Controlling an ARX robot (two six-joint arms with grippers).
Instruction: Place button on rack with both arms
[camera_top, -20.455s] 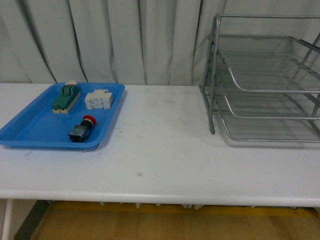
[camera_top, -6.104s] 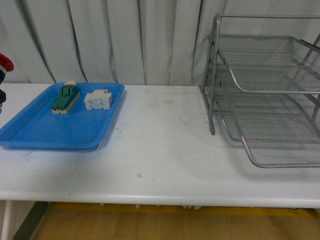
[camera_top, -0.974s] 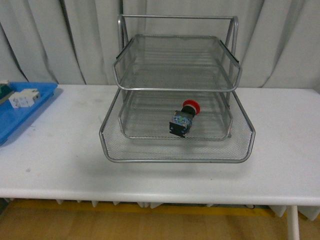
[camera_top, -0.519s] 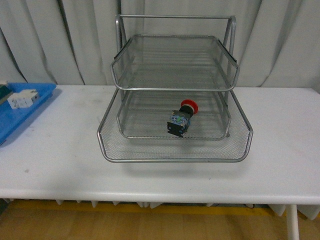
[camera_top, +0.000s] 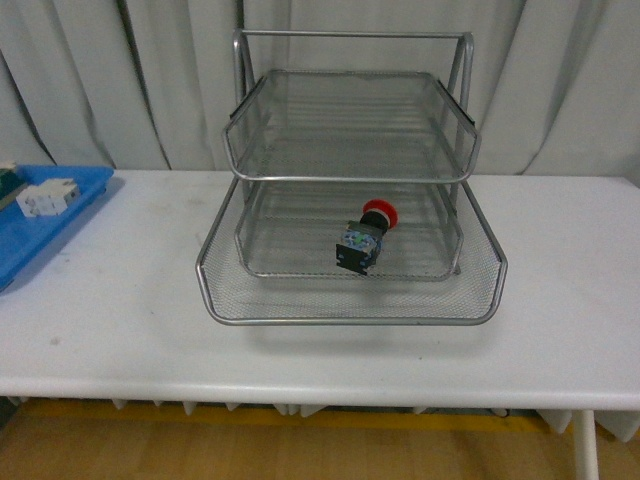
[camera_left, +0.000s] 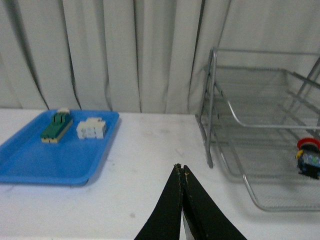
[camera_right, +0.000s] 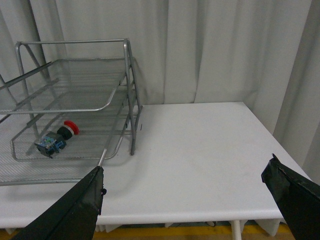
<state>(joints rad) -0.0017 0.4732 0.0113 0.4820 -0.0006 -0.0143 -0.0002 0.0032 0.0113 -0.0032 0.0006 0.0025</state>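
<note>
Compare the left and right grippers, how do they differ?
The left gripper has its jaws shut together; the right gripper has them spread wide. The left gripper hangs between the tray and the rack; the right gripper past the rack's other side. Both hold nothing; the button lies in the rack.

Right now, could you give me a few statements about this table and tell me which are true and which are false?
1. The button lies inside the rack. True.
2. The button lies in the blue tray. False: the tray holds only the white component and the green-and-cream component.
3. The left gripper is shut with nothing in it. True.
4. The right gripper is clamped on the button. False: it is wide open and empty, and the button sits apart from it in the rack.
</note>
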